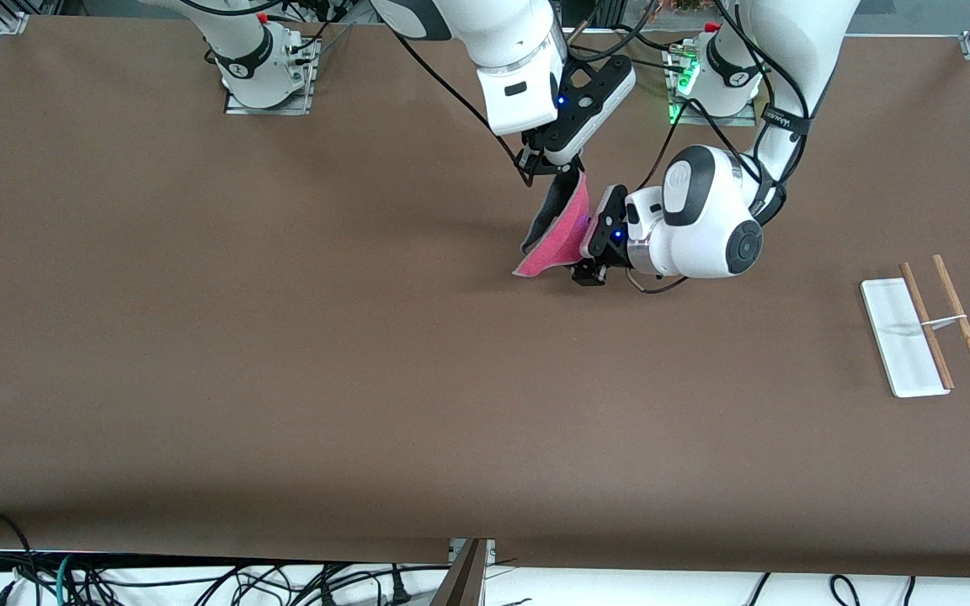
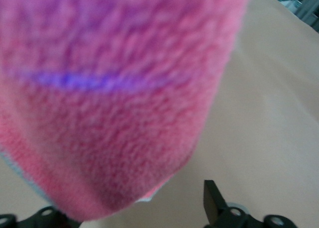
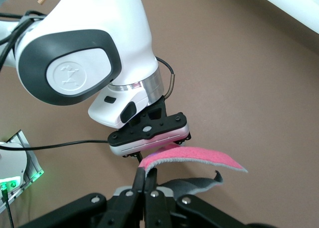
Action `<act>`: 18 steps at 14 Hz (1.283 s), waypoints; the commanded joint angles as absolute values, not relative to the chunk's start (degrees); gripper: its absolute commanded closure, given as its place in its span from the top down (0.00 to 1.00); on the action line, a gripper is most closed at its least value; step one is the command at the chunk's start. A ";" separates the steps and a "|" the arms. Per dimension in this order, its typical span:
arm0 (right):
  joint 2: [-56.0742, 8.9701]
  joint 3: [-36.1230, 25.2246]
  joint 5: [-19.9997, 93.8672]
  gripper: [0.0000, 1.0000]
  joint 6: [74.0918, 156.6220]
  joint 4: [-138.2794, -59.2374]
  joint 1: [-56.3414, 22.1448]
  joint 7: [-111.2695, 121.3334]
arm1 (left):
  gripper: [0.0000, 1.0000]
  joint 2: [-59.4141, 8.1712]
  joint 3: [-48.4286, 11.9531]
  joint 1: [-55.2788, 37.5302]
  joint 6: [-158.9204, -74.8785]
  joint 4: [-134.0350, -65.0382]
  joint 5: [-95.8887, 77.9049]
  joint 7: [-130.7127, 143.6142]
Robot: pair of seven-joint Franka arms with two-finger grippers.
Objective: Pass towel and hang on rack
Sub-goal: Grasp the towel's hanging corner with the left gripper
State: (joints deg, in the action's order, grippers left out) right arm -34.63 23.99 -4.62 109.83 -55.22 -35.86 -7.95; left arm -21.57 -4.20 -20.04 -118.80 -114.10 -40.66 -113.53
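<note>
Two grippers meet above mid-table. Front view: right gripper [image 1: 567, 168] clamps the towel's [image 1: 559, 240] top edge, cloth hanging clear of the table; left gripper [image 1: 588, 252] spread wide, below it. Rack [image 1: 906, 337] lies at the left arm's end. Left wrist view: pink pile fills much of frame. Right wrist view: fingers [image 3: 144, 180] pinched on the trim.

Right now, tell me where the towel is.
The towel hangs over mid-table, pinched at its top by the shut right gripper, with the open left gripper against its lower part.
</note>
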 commanded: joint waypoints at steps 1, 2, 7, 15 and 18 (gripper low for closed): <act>-34.01 24.26 -4.13 0.00 109.95 -55.28 -35.51 -7.29 | 0.87 -19.25 -4.48 -20.04 -116.46 -114.17 -37.62 -114.08; -34.01 24.26 -4.13 0.00 109.95 -55.28 -35.51 -7.29 | 0.70 -19.42 -4.48 -20.04 -115.85 -114.17 -37.44 -114.34; -34.01 24.26 -4.13 0.00 109.95 -55.28 -35.42 -7.47 | 0.03 -21.18 -4.48 -19.95 -115.75 -114.17 -35.42 -114.17; -34.01 24.26 -4.13 0.00 110.04 -55.20 -35.16 -7.65 | 0.00 -18.82 -3.26 -16.44 -112.68 -114.17 -33.76 -113.91; -34.01 24.17 -4.04 0.19 109.95 -55.28 -35.07 -8.17 | 0.00 -17.41 -3.16 -14.86 -110.93 -114.08 -31.64 -113.64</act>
